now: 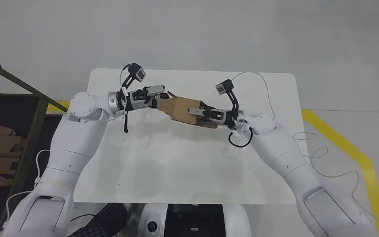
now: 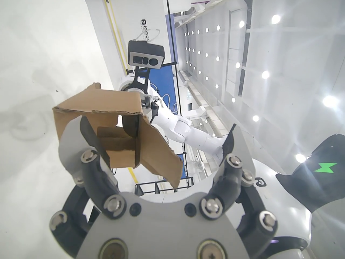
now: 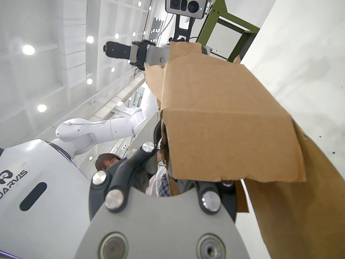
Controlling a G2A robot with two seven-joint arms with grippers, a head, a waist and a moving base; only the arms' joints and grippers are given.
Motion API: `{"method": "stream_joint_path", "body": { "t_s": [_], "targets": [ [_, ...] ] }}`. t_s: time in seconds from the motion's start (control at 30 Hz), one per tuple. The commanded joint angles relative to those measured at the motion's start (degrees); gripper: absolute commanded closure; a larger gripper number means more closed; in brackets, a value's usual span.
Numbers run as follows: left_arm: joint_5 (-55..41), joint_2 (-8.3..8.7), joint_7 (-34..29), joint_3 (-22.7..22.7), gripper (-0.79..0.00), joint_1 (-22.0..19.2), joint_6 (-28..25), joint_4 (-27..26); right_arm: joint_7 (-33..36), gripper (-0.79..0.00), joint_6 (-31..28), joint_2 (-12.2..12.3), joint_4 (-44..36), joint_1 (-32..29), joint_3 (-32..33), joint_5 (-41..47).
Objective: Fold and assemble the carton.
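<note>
A brown carton (image 1: pixel 183 109) is held over the middle of the white table, partly folded, with loose flaps at both ends. My right gripper (image 1: pixel 204 115) is shut on the carton's wall at its right end, and the cardboard (image 3: pixel 223 125) hides the fingertips in the right wrist view. At the carton's left end my left gripper (image 1: pixel 161 95) stands open. In the left wrist view the left gripper (image 2: pixel 157 125) faces the carton's open end (image 2: pixel 107 125), one finger (image 2: pixel 86 133) overlapping it and the other finger (image 2: pixel 233 141) apart from the hanging flap (image 2: pixel 161 154).
The white table (image 1: pixel 177 172) has bare room in front of and behind the carton. A thin cable (image 1: pixel 263 89) lies across its back right corner. A green frame (image 1: pixel 23 89) and stacked cardboard (image 1: pixel 6 148) stand off the left edge.
</note>
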Motion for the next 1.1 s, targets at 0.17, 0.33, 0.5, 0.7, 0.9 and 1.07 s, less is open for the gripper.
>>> {"method": "stream_joint_path", "body": {
  "t_s": [0.17, 0.33, 0.5, 0.7, 0.9, 1.07],
  "targets": [
    [-0.56, 0.53, 0.89, -3.01, -0.785, 0.06, -0.14, 1.41, 0.65, 0.000, 0.64, 0.34, -0.85, -0.55, -0.32, 0.78],
    [-0.45, 0.63, 2.03, -3.75, -0.785, -0.25, -0.01, 2.04, 1.98, 0.000, 1.97, 0.47, -3.02, -1.19, -1.86, 0.42],
    [-0.34, 0.47, 2.67, -3.21, -0.785, -0.63, -0.09, 2.06, 2.65, 0.000, 2.64, 0.44, -3.89, -1.57, -3.42, 0.82],
    [-0.24, 0.19, 1.62, -1.80, -0.785, -1.04, -0.21, 1.48, 2.60, 0.000, 2.59, 0.19, -3.41, -0.93, -4.64, 1.47],
    [-0.44, 0.21, -2.64, -1.12, -0.785, -0.74, -2.21, 1.06, 1.19, 0.000, 1.19, 0.06, -0.84, 0.11, -4.22, 2.60],
    [-2.28, 0.30, -4.67, -1.61, -0.785, -0.49, -2.29, 1.08, 0.75, 0.000, 0.75, -0.08, 0.73, 0.61, -4.25, 2.81]
  ]
}}
